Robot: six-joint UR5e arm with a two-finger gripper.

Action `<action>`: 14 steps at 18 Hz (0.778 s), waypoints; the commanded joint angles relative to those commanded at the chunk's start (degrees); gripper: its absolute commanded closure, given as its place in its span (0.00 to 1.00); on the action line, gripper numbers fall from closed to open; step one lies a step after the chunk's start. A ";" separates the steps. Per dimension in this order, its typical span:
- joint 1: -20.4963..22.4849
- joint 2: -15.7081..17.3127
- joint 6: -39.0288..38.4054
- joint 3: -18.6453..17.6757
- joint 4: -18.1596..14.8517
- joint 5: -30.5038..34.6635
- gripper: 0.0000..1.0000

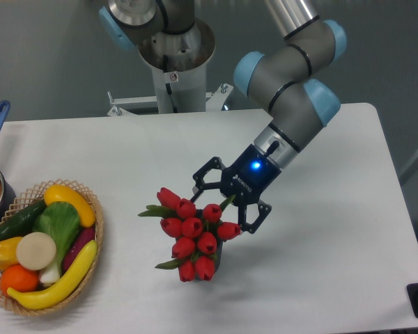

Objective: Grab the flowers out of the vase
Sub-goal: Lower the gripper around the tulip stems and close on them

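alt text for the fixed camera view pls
A robot arm's gripper, jaws spread, reaches into a bunch of red tulip flowers standing in a mostly hidden dark vase on a white table. A wicker basket of toy produce sits at left.

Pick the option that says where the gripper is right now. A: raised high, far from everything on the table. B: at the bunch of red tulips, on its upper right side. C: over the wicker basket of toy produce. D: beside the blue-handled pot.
B: the gripper sits against the upper right of the flowers, its jaws spread around the bunch.
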 joint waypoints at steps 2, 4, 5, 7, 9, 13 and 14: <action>-0.44 -0.53 -0.09 0.00 0.00 0.00 0.09; -0.44 -0.79 -0.09 0.09 0.09 0.00 0.27; -0.44 -0.79 -0.09 0.17 0.09 0.00 0.40; -0.44 -0.79 -0.09 0.35 0.09 0.00 0.58; -0.44 -0.79 -0.09 0.44 0.09 0.00 0.69; -0.27 -0.62 -0.09 0.53 0.09 0.00 0.81; -0.27 -0.53 -0.09 0.53 0.00 0.00 0.81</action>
